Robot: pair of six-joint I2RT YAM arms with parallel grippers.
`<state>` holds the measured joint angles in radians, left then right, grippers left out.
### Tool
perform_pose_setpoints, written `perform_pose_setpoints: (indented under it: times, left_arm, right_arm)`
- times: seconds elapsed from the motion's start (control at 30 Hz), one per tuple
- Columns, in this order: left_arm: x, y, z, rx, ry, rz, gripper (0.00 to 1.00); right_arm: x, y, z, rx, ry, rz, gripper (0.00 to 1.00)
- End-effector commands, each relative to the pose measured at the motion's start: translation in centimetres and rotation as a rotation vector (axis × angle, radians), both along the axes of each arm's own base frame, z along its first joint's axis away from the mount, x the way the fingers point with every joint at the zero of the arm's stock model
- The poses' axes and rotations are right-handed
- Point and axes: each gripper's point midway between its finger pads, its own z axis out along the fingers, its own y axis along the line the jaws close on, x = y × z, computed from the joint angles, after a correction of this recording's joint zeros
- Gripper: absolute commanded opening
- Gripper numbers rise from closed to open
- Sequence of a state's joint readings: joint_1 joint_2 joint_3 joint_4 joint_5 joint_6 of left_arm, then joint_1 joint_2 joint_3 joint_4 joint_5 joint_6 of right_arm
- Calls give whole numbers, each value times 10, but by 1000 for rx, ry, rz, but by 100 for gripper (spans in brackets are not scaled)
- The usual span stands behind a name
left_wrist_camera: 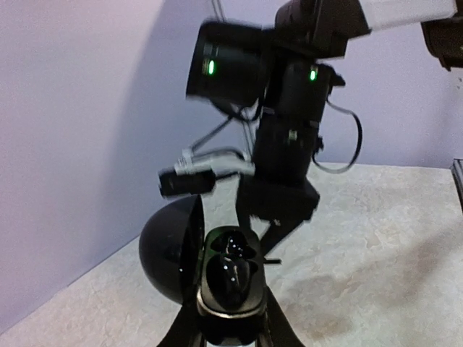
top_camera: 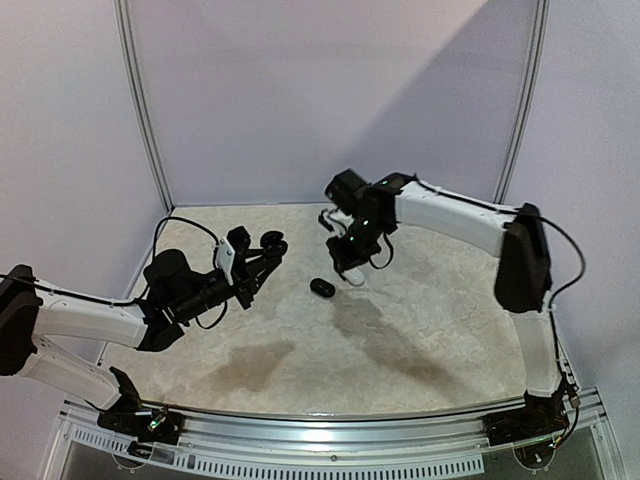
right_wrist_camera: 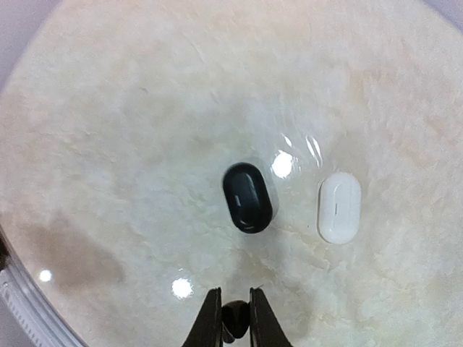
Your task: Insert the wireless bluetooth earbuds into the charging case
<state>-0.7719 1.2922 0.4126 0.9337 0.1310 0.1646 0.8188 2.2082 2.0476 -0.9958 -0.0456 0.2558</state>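
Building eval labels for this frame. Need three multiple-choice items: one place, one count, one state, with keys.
1. Where is the open glossy black charging case?
A. lying on the table
B. held in the left tool
C. stacked on a white case

2. How many closed oval cases lie on the marble-patterned table below the right tool?
A. one
B. four
C. two

3. How do the right tool's jaws stand?
A. nearly together on a small dark item
B. spread wide, holding nothing
C. clamped on a white case

Key:
1 B: the left wrist view shows its fingers flanking the case, lid swung open.
2 C: the closed black oval case and the closed white oval case lie side by side, apart.
3 A: only a thin gap, filled by the dark item, likely an earbud.
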Motion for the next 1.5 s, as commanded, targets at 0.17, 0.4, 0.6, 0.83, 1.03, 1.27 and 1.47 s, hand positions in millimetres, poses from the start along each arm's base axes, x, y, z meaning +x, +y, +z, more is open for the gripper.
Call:
perform_pose_setpoints:
  times: [0.17, 0.4, 0.6, 0.83, 1.03, 1.27, 1.47]
  left_arm:
    - [-31, -14, 78, -113, -328, -171, 0]
    - [-46, -22, 107, -161, -432, -249, 0]
    - [-57, -28, 115, -181, -448, -282, 0]
    - [-59, -32, 116, -185, -441, -293, 0]
    - [-58, -32, 118, -210, -408, -287, 0]
    - [-56, -31, 118, -215, -395, -276, 0]
    - [-57, -30, 116, -212, -395, -275, 0]
  right_arm:
    - [-85, 44, 277, 885, -813, 468, 0]
    - [-148, 52, 316, 1120, -870, 720, 0]
    - [-172, 57, 309, 1133, -925, 841, 0]
    - [-174, 65, 297, 1135, -905, 858, 0]
    - [-166, 74, 282, 1096, -899, 858, 0]
    - [-160, 77, 270, 1051, -895, 850, 0]
    - [-156, 78, 264, 1017, -900, 839, 0]
